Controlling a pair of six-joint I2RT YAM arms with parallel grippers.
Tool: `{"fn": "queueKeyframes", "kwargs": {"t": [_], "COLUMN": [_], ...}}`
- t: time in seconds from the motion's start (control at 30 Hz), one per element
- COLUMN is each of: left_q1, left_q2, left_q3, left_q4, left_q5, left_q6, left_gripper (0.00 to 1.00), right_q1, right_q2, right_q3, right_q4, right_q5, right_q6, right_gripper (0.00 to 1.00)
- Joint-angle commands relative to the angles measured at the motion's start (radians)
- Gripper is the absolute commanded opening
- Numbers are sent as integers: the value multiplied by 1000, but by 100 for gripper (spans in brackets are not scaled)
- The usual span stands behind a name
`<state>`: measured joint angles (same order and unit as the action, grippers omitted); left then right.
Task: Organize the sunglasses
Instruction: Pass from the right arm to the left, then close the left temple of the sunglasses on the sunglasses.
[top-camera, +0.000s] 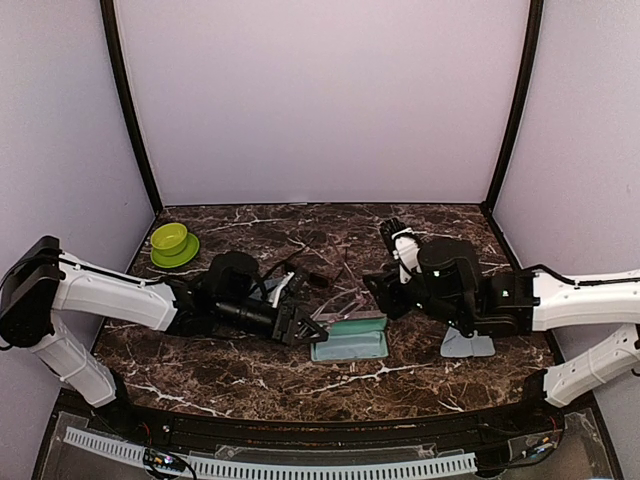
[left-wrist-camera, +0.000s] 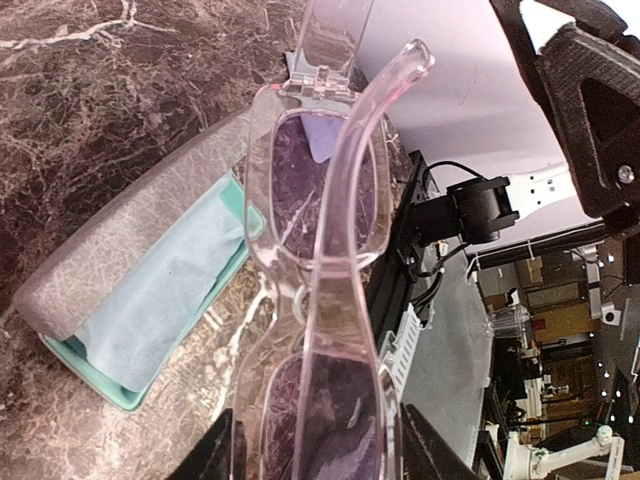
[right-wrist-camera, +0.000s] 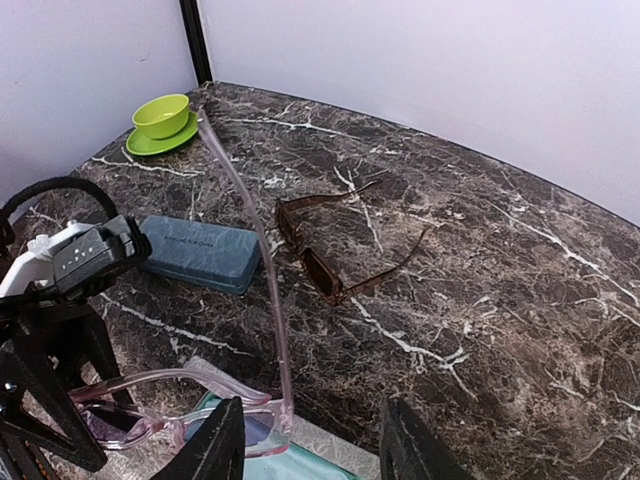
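My left gripper (left-wrist-camera: 315, 452) is shut on the purple-tinted sunglasses (left-wrist-camera: 325, 200), a black finger on each side of the pale frame. It holds them just above the open teal case (top-camera: 350, 340), whose grey lid (left-wrist-camera: 130, 250) lies back with a light-blue cloth (left-wrist-camera: 160, 290) inside. One pale temple sticks up and away (right-wrist-camera: 250, 230). My right gripper (right-wrist-camera: 305, 445) is open; the frame's hinge corner (right-wrist-camera: 283, 420) sits beyond its fingertips, ungripped. The brown-lensed sunglasses (right-wrist-camera: 325, 260) lie unfolded on the marble further back.
A shut blue-grey case (right-wrist-camera: 195, 252) lies left of the brown pair. A green bowl on a green saucer (top-camera: 172, 242) stands at the back left. A light-blue cloth (top-camera: 467, 343) lies under the right arm. Purple walls close three sides.
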<state>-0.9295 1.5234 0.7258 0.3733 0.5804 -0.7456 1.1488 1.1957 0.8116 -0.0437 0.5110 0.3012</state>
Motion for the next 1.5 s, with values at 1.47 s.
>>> {"fn": "queueKeyframes", "kwargs": {"t": [1.47], "left_q1": [-28], "left_q2": [-90], "left_q3": [56], "left_q4": [-207], "left_q5": [-193], "left_q6": [227], "left_gripper": [0], "right_q1": [-52], "right_q2": [208], "right_q3": [170], "right_q4": [-100], "right_q5": [-163], "right_q6": [145], "right_gripper": [51]}}
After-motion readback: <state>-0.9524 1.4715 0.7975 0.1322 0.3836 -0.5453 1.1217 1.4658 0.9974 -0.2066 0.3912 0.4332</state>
